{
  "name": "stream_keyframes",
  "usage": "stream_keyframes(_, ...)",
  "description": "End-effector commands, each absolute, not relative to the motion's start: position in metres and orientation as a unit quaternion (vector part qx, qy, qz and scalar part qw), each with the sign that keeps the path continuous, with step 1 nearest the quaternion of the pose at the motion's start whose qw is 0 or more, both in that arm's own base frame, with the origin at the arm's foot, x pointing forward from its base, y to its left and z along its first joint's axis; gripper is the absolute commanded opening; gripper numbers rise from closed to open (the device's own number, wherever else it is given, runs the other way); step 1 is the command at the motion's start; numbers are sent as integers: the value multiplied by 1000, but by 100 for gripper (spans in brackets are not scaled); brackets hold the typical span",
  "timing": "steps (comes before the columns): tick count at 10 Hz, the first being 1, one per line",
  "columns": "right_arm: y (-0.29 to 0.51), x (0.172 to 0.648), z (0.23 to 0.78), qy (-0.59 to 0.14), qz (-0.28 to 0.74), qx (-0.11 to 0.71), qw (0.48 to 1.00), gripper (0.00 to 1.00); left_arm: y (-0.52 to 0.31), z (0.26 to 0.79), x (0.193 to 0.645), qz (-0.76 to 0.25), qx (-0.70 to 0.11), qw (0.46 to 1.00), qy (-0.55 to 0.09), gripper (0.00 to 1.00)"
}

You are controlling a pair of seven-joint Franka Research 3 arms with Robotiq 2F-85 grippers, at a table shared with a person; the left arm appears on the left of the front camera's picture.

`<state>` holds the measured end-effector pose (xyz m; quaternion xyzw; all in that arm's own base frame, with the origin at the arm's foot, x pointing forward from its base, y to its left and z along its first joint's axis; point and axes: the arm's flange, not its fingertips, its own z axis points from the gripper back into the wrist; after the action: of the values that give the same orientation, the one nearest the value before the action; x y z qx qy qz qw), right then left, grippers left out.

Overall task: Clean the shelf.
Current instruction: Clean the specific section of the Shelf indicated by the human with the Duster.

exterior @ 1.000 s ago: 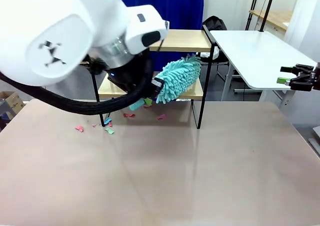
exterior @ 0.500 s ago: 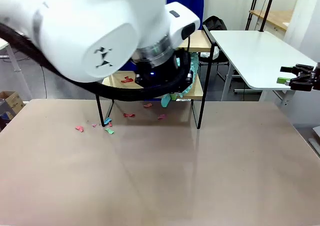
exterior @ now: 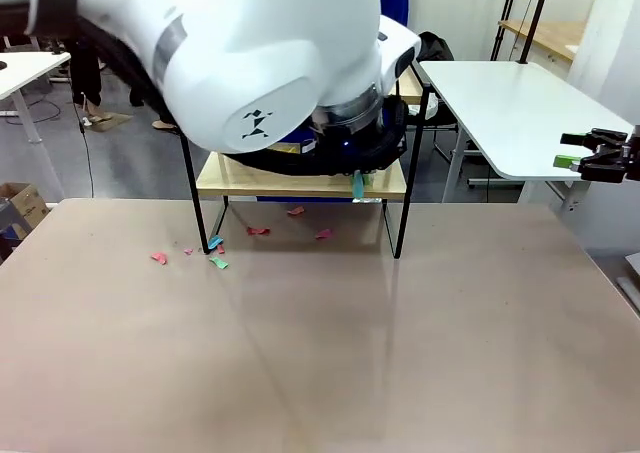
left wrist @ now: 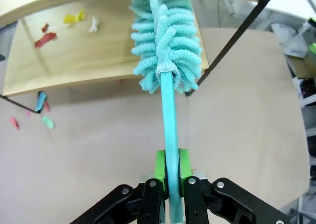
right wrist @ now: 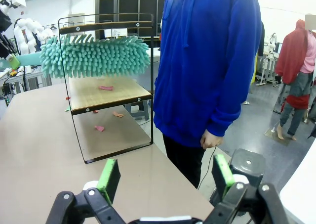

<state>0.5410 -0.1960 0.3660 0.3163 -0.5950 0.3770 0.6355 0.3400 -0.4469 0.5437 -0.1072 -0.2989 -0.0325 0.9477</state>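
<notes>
We are finding the shelf (exterior: 300,184) standing at the far middle of the beige table (exterior: 320,353), with coloured paper scraps (left wrist: 45,38) lying on its lower board and loose bits (exterior: 215,253) lying on the table by its left front leg. The left gripper (left wrist: 168,167) is sitting just in front of the shelf, on the robot's side, clenching the handle of a teal fluffy duster (left wrist: 167,41). The duster head is reaching in between the two boards (contact with the wood: we cannot tell). The right gripper (right wrist: 165,177) is hanging well off to the shelf's right, jaws spread, holding nothing. A person in a blue hoodie (right wrist: 207,61) is standing near the shelf.
</notes>
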Motion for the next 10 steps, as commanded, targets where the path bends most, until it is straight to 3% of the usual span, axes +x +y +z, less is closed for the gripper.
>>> stream_keyframes(1, -194, 540, 369, -597, 378, 316, 633, 100, -482, 535, 352, -16, -112, 944, -309, 13)
stream_keyframes(6, -194, 540, 369, -597, 378, 316, 633, 100, -501, 485, 361, -21, -82, 961, -264, 13)
stream_keyframes(10, -194, 540, 369, -597, 378, 316, 633, 100, -489, 483, 355, -39, -98, 960, -259, 13)
